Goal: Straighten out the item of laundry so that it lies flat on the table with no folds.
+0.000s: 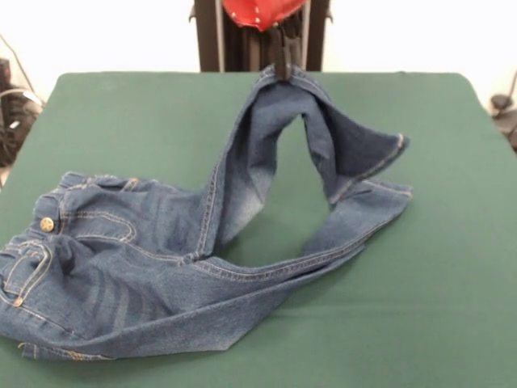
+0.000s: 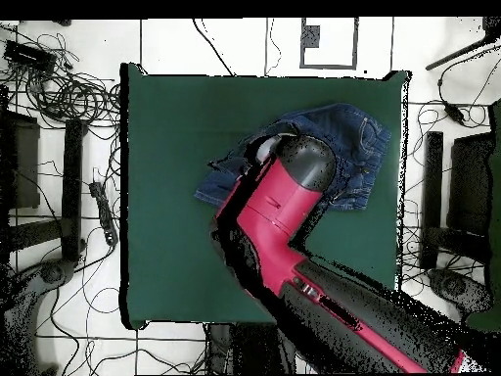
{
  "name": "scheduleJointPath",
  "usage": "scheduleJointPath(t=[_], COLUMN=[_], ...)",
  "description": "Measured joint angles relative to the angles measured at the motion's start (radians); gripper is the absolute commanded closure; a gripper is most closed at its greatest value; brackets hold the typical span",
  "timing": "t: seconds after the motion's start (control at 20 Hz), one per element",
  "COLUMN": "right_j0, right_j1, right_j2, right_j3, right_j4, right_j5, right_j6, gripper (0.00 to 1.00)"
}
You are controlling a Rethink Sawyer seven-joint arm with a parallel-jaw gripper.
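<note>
Green desk (image 1: 452, 307) fills front view; overhead view shows it under red arm (image 2: 294, 201), which hides much of cloth. Jeans (image 1: 121, 283) lie crumpled at desk's near left in front view, waistband and brass button (image 1: 47, 224) at left edge. One leg raised in arch off desk, cuff (image 1: 380, 162) drooping right, other leg flat beneath. Tool (image 1: 282, 65) pressed together, pinching raised leg fold at arch top.
</note>
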Motion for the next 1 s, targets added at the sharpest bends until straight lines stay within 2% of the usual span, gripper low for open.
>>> scheduleJointPath(t=[0.2, 0.4, 0.45, 0.75, 1.0], right_j0=[0.004, 0.038, 0.062, 0.118, 0.137], right_j1=[-0.026, -0.043, -0.048, -0.055, -0.055], right_j2=[0.008, -0.004, -0.018, -0.070, -0.124], right_j3=[0.063, 0.124, 0.162, 0.255, 0.306], right_j4=[0.015, -0.016, -0.057, -0.167, -0.224], right_j5=[0.000, 0.001, 0.008, 0.064, 0.122], right_j6=[-0.023, -0.023, -0.023, -0.023, -0.023], gripper=[1.00, 1.00, 1.00, 1.00, 1.00])
